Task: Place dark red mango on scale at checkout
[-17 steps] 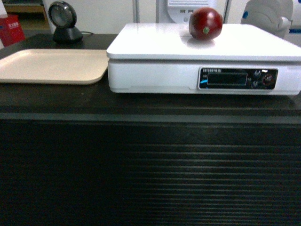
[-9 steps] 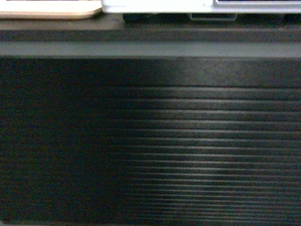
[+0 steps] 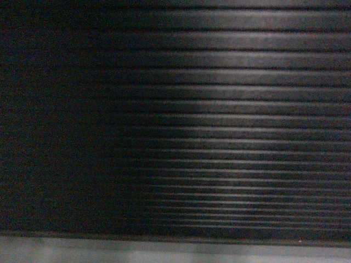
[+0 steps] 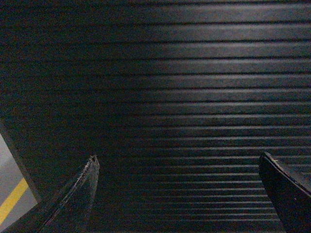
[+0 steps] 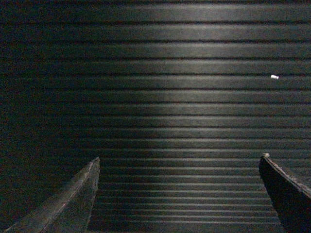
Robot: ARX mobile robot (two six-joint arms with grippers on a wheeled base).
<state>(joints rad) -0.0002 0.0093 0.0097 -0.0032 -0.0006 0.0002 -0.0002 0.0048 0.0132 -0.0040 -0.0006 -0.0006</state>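
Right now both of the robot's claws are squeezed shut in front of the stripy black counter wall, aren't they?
Not quite. Both wrist views show the left claw and the right claw wide open and empty, fingers far apart. They do face the stripy black counter wall.

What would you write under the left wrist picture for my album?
Open left tool facing the ribbed checkout front, floor with a yellow line at the corner.

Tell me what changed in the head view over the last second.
The view dropped. A second ago it showed the countertop with the mango on the scale; then only the bottom edges of the tray and scale; now just the checkout's ribbed front and the grey plinth at the bottom. Nothing was seen grasped or released. Both wrist views show open, empty tools, left and right, facing the slats.
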